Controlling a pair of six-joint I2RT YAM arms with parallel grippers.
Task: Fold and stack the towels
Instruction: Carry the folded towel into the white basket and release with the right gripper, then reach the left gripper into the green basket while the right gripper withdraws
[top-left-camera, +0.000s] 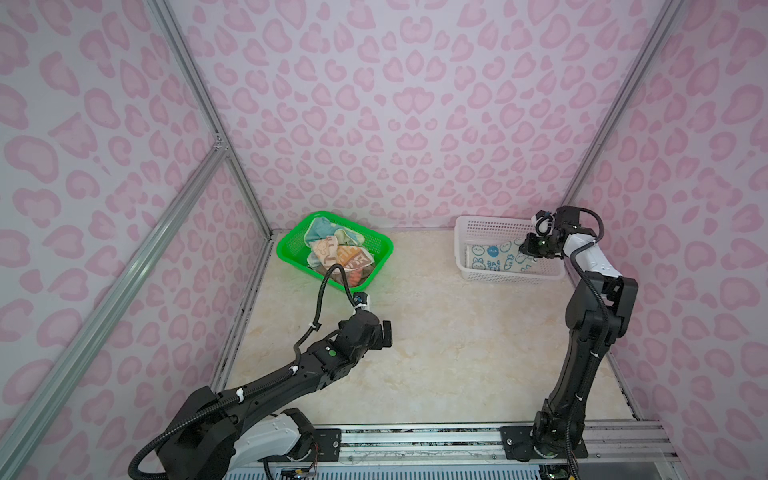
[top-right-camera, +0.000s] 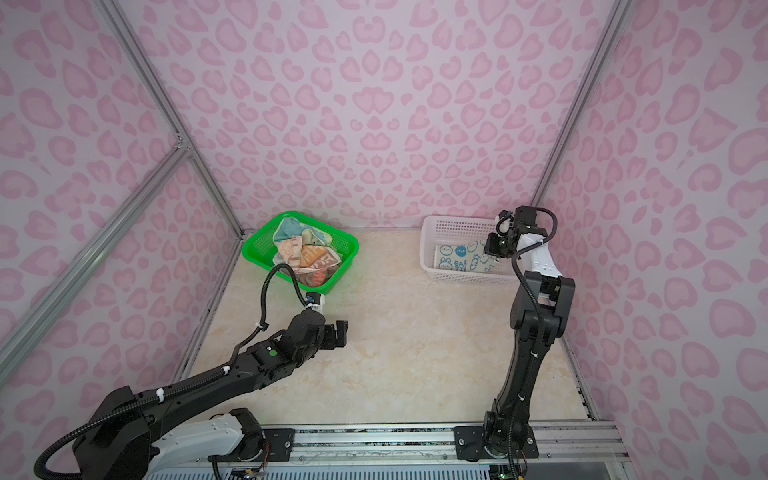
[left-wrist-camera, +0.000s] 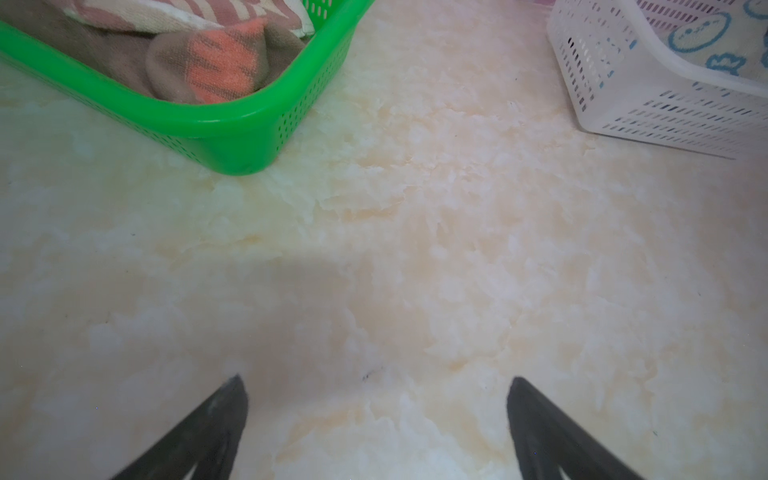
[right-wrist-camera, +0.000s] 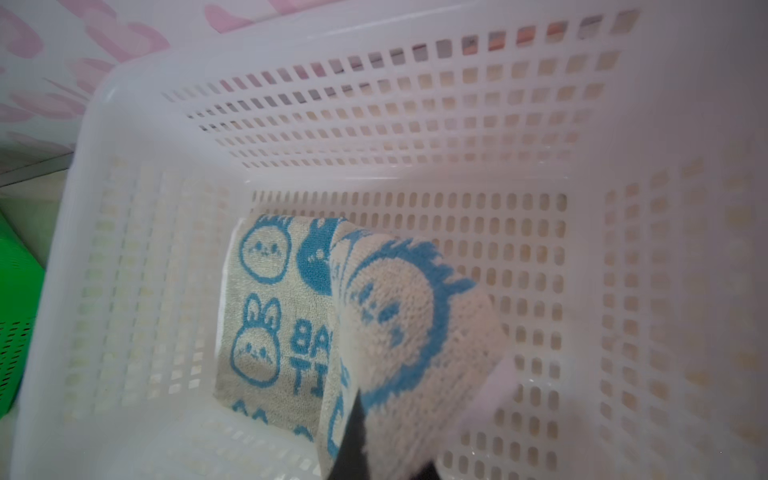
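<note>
Inside the white basket (right-wrist-camera: 374, 104) lies the rabbit towel (right-wrist-camera: 257, 332), one edge pinched up by the closed right gripper (top-left-camera: 525, 250); the left gripper (left-wrist-camera: 376, 379) hangs wide open, empty; the other towels (top-left-camera: 336, 254) sit crumpled in the green basket (top-left-camera: 281, 251).

A green perforated basket (top-left-camera: 291, 245) sits at the back left of the marbled cream tabletop (top-left-camera: 436, 353); a white perforated basket (top-left-camera: 490, 226) stands at the back right, well apart from it and near the rear wall; the green one lies at an angle to that wall, the white one roughly square to it. Walls (top-left-camera: 395, 104) of pale lilac with pink blotches enclose the space; silver aluminium struts (top-left-camera: 200, 95) run up the corners; a metal rail (top-left-camera: 415, 440) crosses the front edge, with dark marks along it, perhaps scuffs.
</note>
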